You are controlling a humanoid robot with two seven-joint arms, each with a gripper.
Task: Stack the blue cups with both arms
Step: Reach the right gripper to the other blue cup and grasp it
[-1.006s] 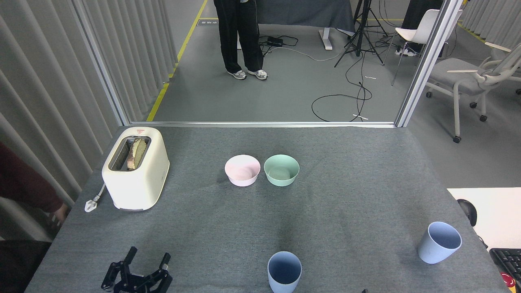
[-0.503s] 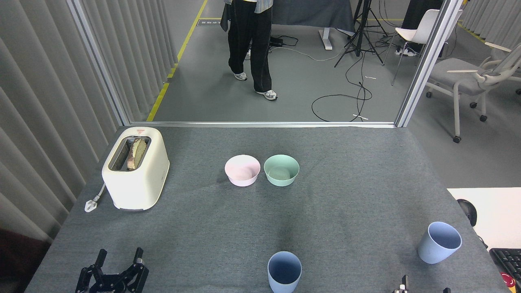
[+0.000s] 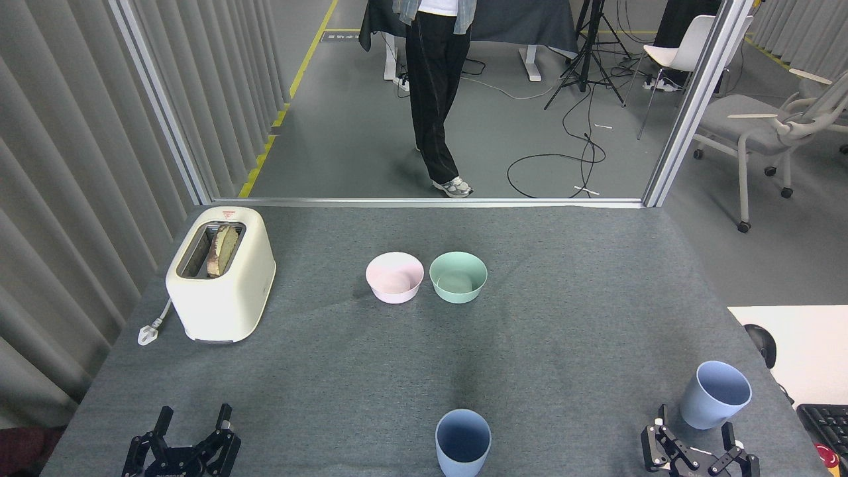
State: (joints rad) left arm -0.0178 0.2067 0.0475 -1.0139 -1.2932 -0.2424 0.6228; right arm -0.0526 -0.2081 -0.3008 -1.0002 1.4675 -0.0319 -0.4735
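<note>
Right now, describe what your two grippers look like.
Both are black, skeletal claws, each with two slim fingers joined by exposed linkages. The left gripper shows dark fingers with a small pale tip on one. The right gripper carries small white marks near its finger joints. Only the ends show; no cables or arm casing are visible.

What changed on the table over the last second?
The right black claw came up into view at the bottom right, fingers spread, just below the pale blue plastic cup near the right edge. The left black claw slid left, open. Nothing was grasped. Both cups, including the centre one, stayed put.
</note>
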